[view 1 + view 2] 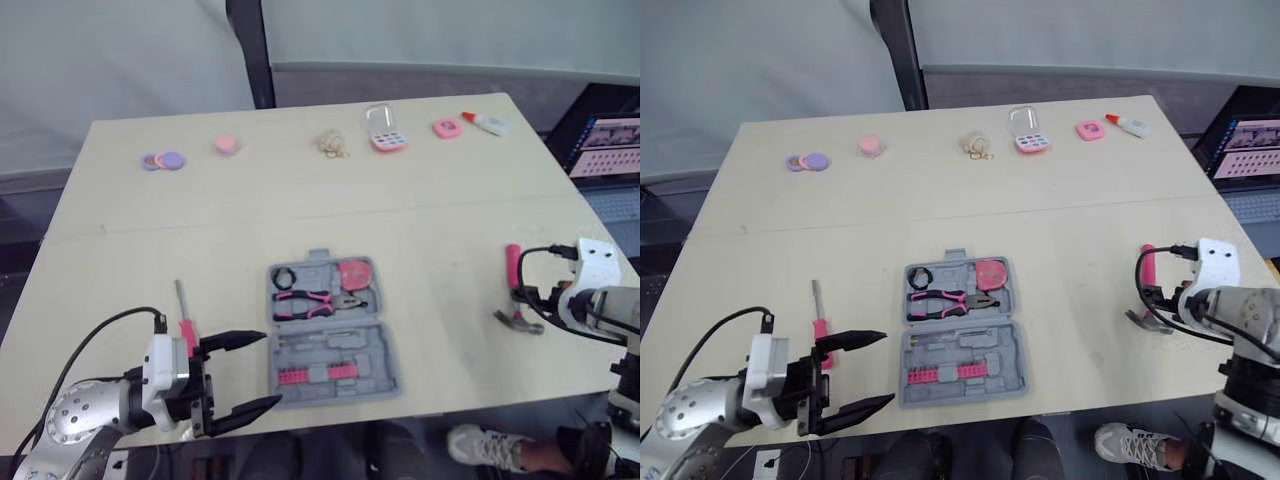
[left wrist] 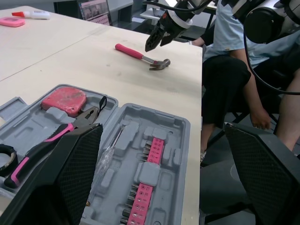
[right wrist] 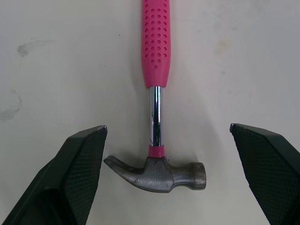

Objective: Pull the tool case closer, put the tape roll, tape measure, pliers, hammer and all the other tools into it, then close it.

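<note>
The grey tool case (image 1: 385, 378) lies open near the table's front edge. Its far half holds a black tape roll (image 1: 284, 278), a pink tape measure (image 1: 354, 272) and pink-handled pliers (image 1: 315, 300); the near half holds pink bit strips (image 2: 146, 174). A pink-handled screwdriver (image 1: 184, 318) lies on the table left of the case. My left gripper (image 1: 270, 368) is open just left of the case's near half, holding nothing. The pink-handled hammer (image 3: 157, 93) lies at the right edge, claw end towards me. My right gripper (image 3: 168, 126) hovers open over it, fingers either side of the head.
Small items line the far edge: purple and pink discs (image 1: 162, 160), a pink puck (image 1: 226, 144), rings (image 1: 332, 145), a pink box (image 1: 386, 135), a pink tag (image 1: 446, 128), a glue bottle (image 1: 485, 123). A laptop (image 1: 605, 145) stands right of the table. A person (image 2: 243, 56) sits at the front right corner.
</note>
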You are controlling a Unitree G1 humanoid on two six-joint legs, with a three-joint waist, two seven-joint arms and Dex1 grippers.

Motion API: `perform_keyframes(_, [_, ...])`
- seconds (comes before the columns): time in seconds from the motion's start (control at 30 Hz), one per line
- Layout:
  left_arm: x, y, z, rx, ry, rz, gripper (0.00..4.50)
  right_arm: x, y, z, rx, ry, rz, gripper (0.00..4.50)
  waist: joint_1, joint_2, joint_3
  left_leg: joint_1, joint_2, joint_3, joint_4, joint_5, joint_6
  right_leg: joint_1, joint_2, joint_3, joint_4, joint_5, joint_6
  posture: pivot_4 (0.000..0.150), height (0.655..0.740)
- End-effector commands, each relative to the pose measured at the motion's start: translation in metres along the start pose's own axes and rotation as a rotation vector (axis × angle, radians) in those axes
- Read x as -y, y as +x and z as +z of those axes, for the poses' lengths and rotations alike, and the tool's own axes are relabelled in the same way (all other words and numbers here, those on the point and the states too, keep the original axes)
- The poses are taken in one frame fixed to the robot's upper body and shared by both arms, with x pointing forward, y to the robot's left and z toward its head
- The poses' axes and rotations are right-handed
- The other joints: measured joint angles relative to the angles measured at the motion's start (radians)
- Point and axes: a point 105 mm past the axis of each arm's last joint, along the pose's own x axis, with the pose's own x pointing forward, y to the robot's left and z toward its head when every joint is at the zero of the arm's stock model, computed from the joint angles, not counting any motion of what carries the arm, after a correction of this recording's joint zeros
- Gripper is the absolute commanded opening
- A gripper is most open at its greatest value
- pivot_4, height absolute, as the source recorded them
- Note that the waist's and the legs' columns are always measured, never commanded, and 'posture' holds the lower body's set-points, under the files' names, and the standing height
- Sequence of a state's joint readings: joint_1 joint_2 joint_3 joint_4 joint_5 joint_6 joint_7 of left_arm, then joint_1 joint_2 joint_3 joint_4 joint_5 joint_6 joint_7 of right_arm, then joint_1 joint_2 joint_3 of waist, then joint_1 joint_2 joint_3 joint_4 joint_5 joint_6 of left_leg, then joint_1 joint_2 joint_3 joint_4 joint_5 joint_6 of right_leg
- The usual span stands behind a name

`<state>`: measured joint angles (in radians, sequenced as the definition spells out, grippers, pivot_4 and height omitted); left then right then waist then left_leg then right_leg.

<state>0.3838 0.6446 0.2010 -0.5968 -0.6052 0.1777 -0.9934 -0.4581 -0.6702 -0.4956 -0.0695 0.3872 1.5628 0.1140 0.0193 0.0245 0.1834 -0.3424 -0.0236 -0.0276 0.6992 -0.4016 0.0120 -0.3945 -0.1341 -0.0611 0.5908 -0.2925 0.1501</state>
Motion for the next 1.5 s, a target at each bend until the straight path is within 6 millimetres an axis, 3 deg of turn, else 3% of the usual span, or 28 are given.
perform_keyframes(0.03, [0.006, 0.004, 0.014, 0.008, 0.039, -0.006, 4.43, 0.002, 0.002, 0.006, 0.017, -0.009, -0.030, 4.50, -0.001, 0.000, 0.000, 0.000, 0.000, 0.000, 0.000, 0.000, 0.000, 0.000, 0.000, 0.000, 0.000, 0.000, 0.000, 0.150, 0.7400])
perform_keyframes(0.8, [0.011, 0.018, 0.035, -0.009, 0.026, 0.054, 4.43, -0.005, 0.032, -0.007, -0.069, 0.012, -0.047, 4.50, -0.019, 0.000, 0.000, 0.001, 0.000, 0.002, 0.000, 0.000, 0.000, -0.001, 0.001, 0.001, 0.000, 0.000, 0.000, 0.150, 0.7400])
perform_keyframes(1.5, [0.011, 0.017, 0.032, -0.013, 0.020, 0.051, 4.43, -0.008, 0.025, -0.017, -0.125, 0.050, -0.034, 4.50, -0.021, 0.000, 0.000, 0.001, 0.000, 0.002, 0.000, 0.000, 0.000, 0.000, 0.001, 0.002, 0.000, 0.000, 0.000, 0.150, 0.7400])
